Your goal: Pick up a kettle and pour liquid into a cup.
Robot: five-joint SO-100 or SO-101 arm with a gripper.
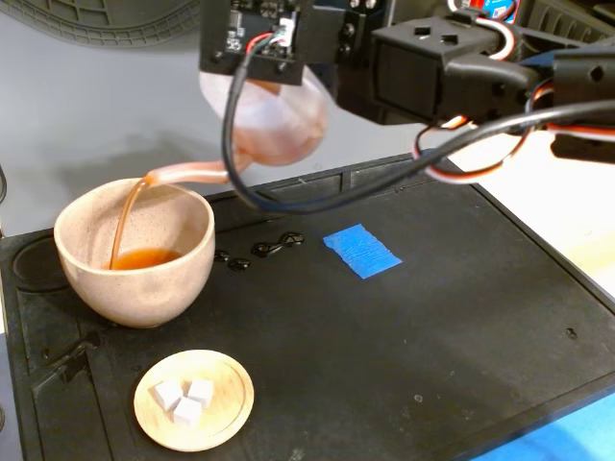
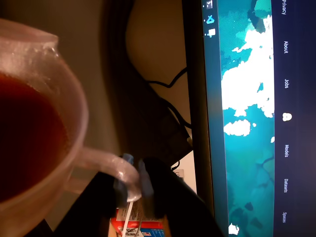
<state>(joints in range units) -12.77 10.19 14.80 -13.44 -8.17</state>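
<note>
In the fixed view the kettle hangs tilted in the air above the black tabletop, held up by the arm, with its thin curved spout reaching down and left over the rim of the cup. A reddish-brown stream of liquid runs from the spout tip into the cup, where a shallow pool lies at the bottom. The cup stands at the left of the tabletop. In front of it sits a small wooden dish holding white cubes, and to the right of the cup lies a piece of blue tape. In the wrist view the gripper is clamped on the kettle's loop handle, its jaws pressed against the handle from either side, and dark liquid fills the tilted kettle body at the left. A lit computer screen fills the right side of that view.
</note>
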